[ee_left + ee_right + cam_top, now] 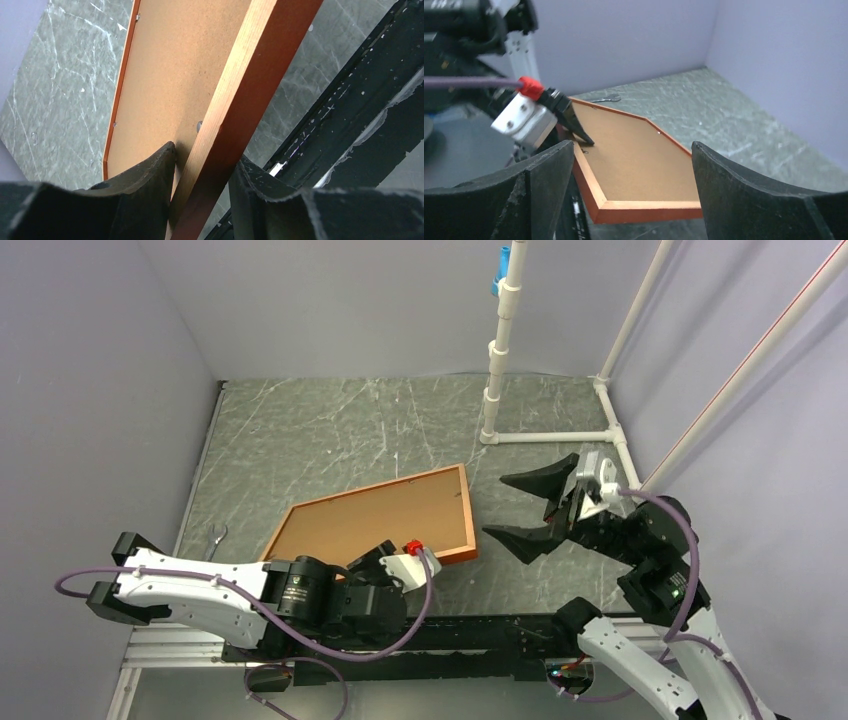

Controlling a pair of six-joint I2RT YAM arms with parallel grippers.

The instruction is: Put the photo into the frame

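The orange-brown frame (469, 515) is held back-up over the table's front, its plain brown backing board (375, 515) filling it. My left gripper (385, 555) is shut on the frame's near rail (250, 90), one finger on the board side and the other on the outer side. In the right wrist view the frame's corner (649, 207) hangs above the table. My right gripper (498, 506) stands open just right of the frame, apart from it, with nothing between its fingers. The photo is not in view.
A small wrench (216, 536) lies on the grey marbled table left of the frame. A white pipe stand (495, 390) rises at the back right, with pipes running along the right wall. The black rail (350, 90) runs along the table's near edge.
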